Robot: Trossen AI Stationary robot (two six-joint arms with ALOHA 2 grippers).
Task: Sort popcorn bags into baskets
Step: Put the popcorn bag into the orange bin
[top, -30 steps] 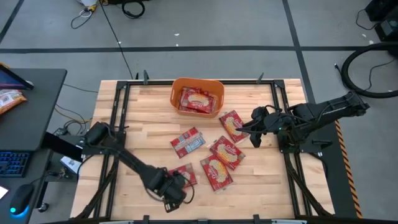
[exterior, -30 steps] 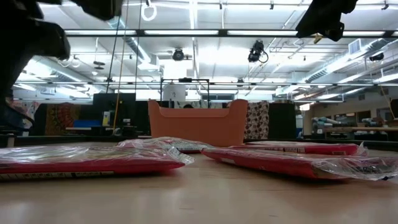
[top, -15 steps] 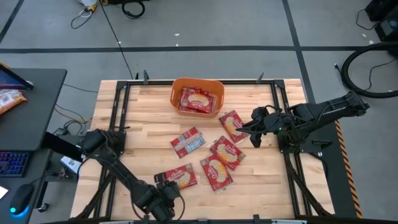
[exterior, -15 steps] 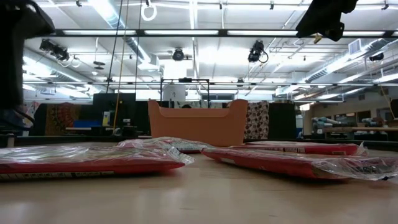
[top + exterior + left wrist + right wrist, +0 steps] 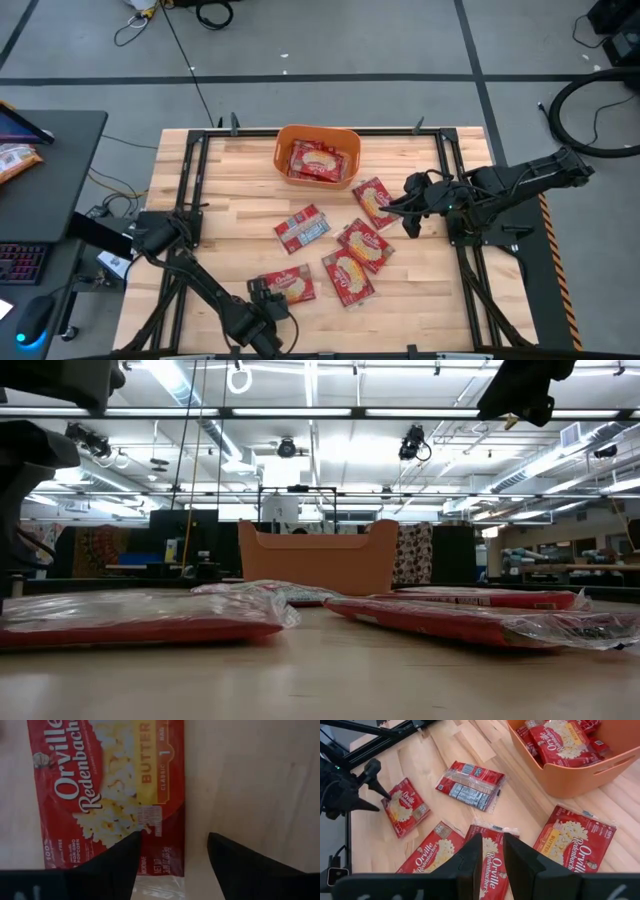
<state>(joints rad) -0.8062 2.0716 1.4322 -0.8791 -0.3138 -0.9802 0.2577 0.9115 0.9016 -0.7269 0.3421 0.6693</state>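
The orange basket (image 5: 317,155) stands at the table's far middle and holds several red popcorn bags (image 5: 559,737). Several more bags lie flat on the wood: one near the basket (image 5: 373,202), one turned silver side up (image 5: 303,229), two in the middle (image 5: 364,245) and one near the front edge (image 5: 290,285). My left gripper (image 5: 262,318) is open, low over the table, at that front bag's near end (image 5: 110,795). My right gripper (image 5: 408,215) hangs above the table's right part with a narrow gap between its fingers, holding nothing. My left gripper has one finger (image 5: 131,851) over the front bag's end edge (image 5: 160,857), and the other finger (image 5: 225,851) over bare wood beside it. The fingers point down, slanting toward the far edge. I cannot tell whether the finger touches the bag, which lies flat.
Black frame rails (image 5: 190,190) run along the table's left and right sides. A desk with an orange snack bag (image 5: 12,160) stands off the table's left. Bare wood lies at the table's left part (image 5: 225,200) and near right (image 5: 420,290).
My left gripper has drawn back from over the front bag toward the table's near edge, leaving the whole bag showing, then come a little way back toward it. In the low view that bag's near edge has shifted slightly. My right arm has kept still.
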